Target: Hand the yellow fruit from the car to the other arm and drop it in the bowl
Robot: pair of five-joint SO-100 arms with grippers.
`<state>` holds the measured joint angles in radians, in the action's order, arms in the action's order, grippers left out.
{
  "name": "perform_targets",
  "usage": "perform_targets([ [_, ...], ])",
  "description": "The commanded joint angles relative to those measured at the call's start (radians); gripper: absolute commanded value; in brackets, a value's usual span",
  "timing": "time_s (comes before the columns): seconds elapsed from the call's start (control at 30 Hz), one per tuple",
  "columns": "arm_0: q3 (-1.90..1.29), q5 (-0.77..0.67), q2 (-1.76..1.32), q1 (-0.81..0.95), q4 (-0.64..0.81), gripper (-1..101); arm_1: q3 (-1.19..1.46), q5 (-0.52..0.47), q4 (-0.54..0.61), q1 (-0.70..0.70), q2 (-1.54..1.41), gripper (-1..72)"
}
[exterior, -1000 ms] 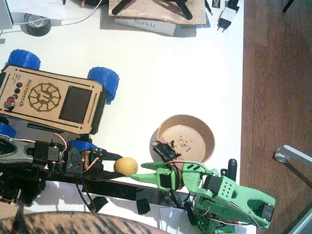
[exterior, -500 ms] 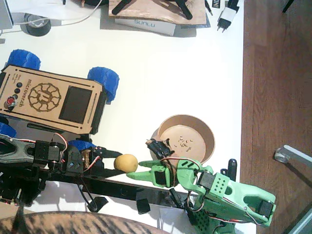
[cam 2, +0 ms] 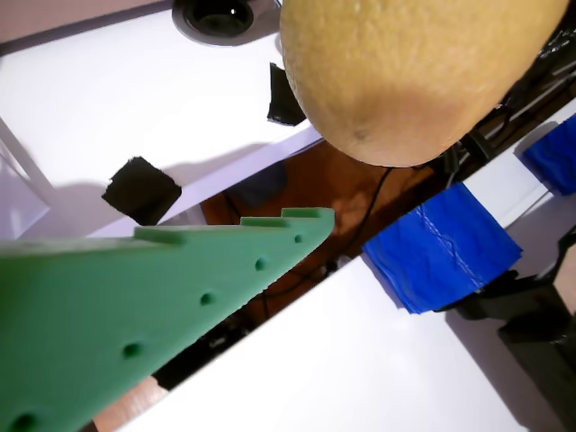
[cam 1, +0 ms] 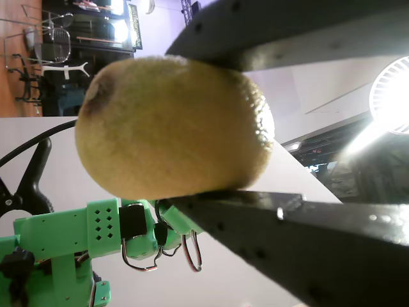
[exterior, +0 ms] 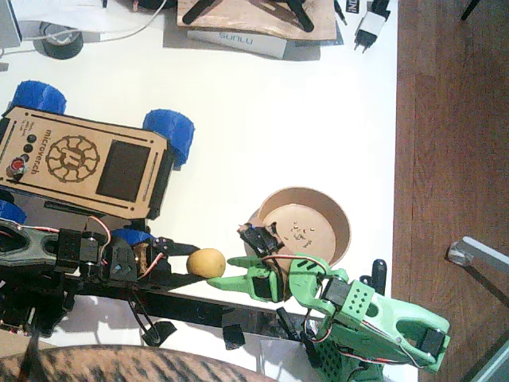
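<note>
The small, matte, round-oval yellow fruit (exterior: 206, 263) hangs just above the white table (exterior: 318, 119) near its front edge, pinched between the two black fingers of the left arm's black gripper (exterior: 181, 263). In a wrist view the fruit (cam 1: 172, 125) fills the gap between the dark jaws, one pressing on its top and one on its underside, so this gripper is clamped on it. The fruit's long axis runs roughly left to right in the fixed view, pointing toward the light green, perforated right arm (exterior: 374, 314).

That arm's green gripper (exterior: 238, 274) reaches in from the right, its pointed tip just beside the fruit's right end and slightly lower. In a wrist view one green finger (cam 2: 171, 306) sits below the fruit (cam 2: 414, 72) without touching it; the second finger is not clearly shown, so whether the jaws are spread cannot be told. The handover appears not yet made: the green gripper would need the fruit between its fingers before the black one lets go.

The round, shallow tan bowl (exterior: 338, 219) with crumbs lies just behind the green gripper, near it. The flat plywood car (exterior: 71, 163) with chunky blue wheels stands to the left, its deck bare.

Counted: one fruit, one bowl, one car, two arms.
</note>
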<state>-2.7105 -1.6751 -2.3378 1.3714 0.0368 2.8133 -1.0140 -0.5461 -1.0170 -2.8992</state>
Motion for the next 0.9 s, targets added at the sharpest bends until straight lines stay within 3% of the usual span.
perform_targets([
  [0.0, 0.017, -0.011, 0.0, 0.003, 0.043, 0, -0.063, -0.031, 0.049, 0.055, -0.029, 25.8],
  [0.2, 0.017, -0.011, 0.009, 0.003, 0.048, 0, -0.074, -0.074, 0.097, 0.075, -0.035, 25.8],
  [0.87, 0.015, -0.011, 0.015, 0.003, 0.051, 0, -0.029, -0.078, 0.092, 0.126, -0.172, 25.8],
])
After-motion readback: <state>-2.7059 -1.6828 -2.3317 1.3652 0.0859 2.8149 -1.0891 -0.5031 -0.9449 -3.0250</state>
